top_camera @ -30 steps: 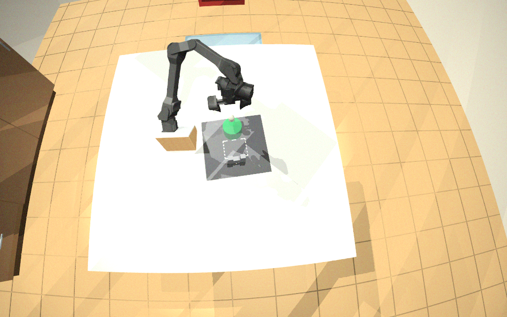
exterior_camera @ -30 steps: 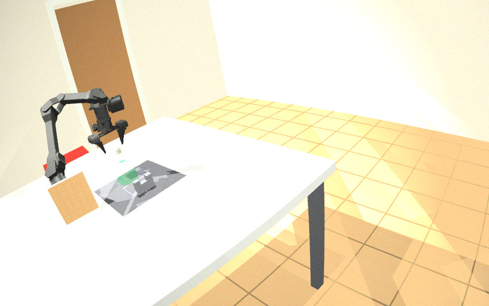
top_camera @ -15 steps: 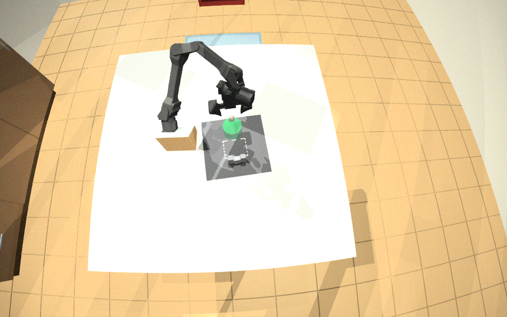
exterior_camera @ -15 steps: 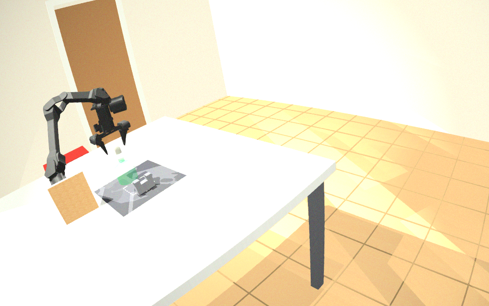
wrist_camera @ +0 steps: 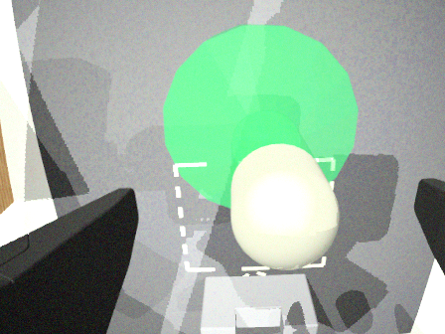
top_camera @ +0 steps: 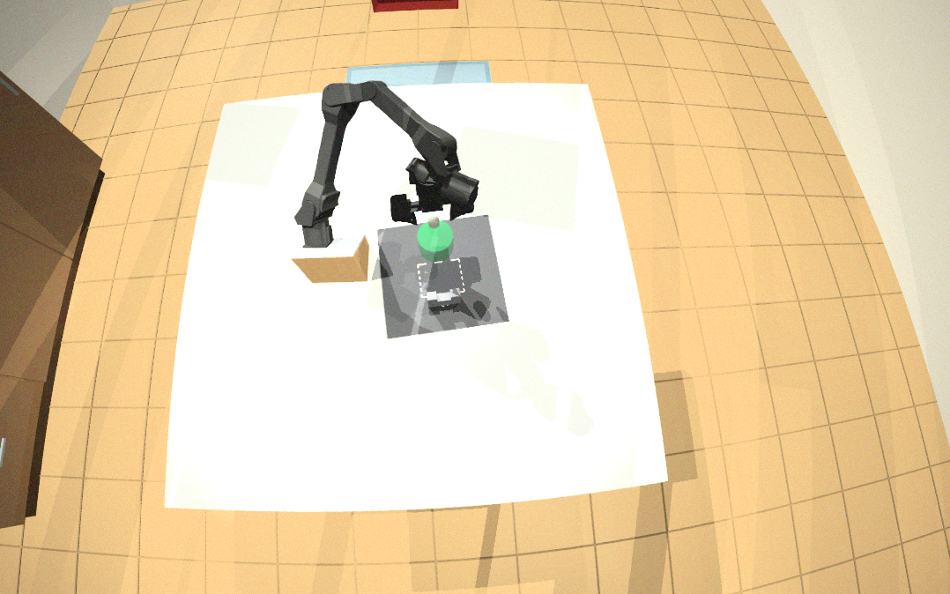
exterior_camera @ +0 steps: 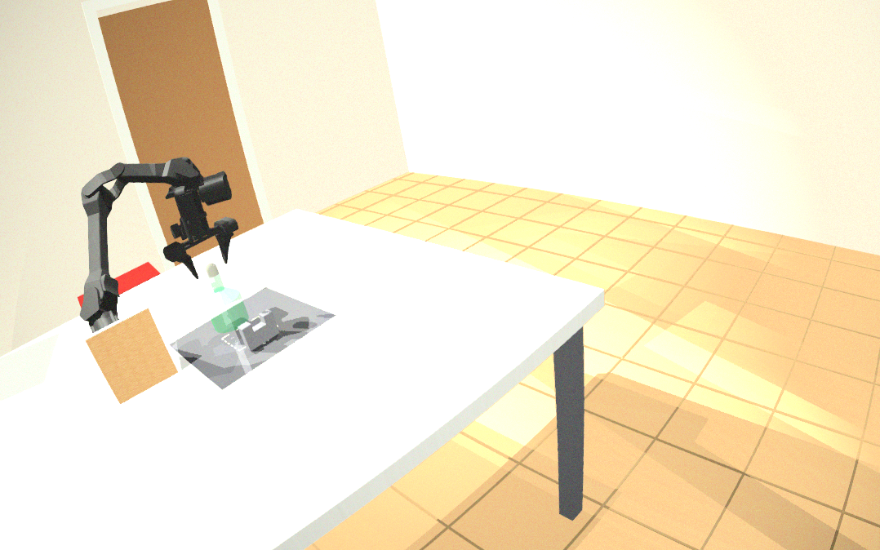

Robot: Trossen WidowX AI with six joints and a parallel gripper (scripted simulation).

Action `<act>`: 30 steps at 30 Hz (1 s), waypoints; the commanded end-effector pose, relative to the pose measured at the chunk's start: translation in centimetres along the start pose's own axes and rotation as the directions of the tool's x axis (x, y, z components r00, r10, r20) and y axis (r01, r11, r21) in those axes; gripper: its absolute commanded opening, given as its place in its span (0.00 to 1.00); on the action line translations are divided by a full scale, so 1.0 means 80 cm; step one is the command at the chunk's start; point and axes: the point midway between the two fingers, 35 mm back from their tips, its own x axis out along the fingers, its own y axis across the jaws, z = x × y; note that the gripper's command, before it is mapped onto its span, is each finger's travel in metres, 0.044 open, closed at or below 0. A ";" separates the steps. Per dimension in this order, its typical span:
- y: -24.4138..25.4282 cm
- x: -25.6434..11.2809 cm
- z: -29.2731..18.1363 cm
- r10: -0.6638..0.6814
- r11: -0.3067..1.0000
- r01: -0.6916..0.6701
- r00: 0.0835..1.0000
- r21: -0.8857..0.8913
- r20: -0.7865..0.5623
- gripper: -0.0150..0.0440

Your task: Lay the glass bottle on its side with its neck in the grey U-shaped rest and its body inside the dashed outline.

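Bottle: the green see-through glass bottle (top_camera: 434, 238) (exterior_camera: 228, 312) (wrist_camera: 258, 75) stands upright at 12 o'clock on the dark grey square mat (top_camera: 406, 315) (exterior_camera: 311, 314) (wrist_camera: 124, 30), as the top view lies; it is not yet laid down.
Bottle contents: the exterior view shows deeper green low down and a paler shoulder and neck; whether that is liquid or tinted glass, I cannot tell.
Cap: a rounded cream-coloured top (top_camera: 434, 221) (exterior_camera: 211, 269) (wrist_camera: 283, 209) covers the neck.
Claw: the black two-fingered claw (top_camera: 432, 211) (exterior_camera: 211, 270) (wrist_camera: 280, 199) is released, its fingers wide apart, pointing down around the capped top; the wrist view shows a gap on both sides.
Outline: the white dashed outline (top_camera: 419, 265) (exterior_camera: 227, 338) (wrist_camera: 191, 165) lies at 6 o'clock from the bottle in the top view.
Rest: the grey U-shaped rest (top_camera: 440, 296) (exterior_camera: 259, 330) (wrist_camera: 258, 288) stands further toward 6 o'clock, at the outline's far edge, its notch unoccupied.
Block: a wood-faced block with a white top (top_camera: 332, 270) (exterior_camera: 132, 357) (wrist_camera: 4, 174) sits at 9 o'clock from the mat, outside the space between bottle and rest.
Arm: the black jointed arm (top_camera: 350, 92) (exterior_camera: 97, 233) rises by the block and arches over 12 o'clock.
Bench: the white bench (top_camera: 279, 419) (exterior_camera: 388, 363) carries mat and block.
Beyond the bench: a red box-like thing (top_camera: 415, 5) (exterior_camera: 135, 278), cropped in the top view, and a light blue panel (top_camera: 419, 71) lie toward 12 o'clock; a brown cabinet (top_camera: 41, 174) stands toward 9.
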 end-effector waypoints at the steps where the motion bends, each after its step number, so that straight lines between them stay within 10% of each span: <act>1: 0.000 0.000 -0.002 0.000 1.000 0.000 1.000 -0.006 -0.004 0.82; 9: 0.000 0.000 -0.002 0.000 1.000 0.000 1.000 -0.006 -0.004 0.47; 30: 0.000 0.000 -0.002 0.000 1.000 0.000 1.000 -0.006 -0.004 0.45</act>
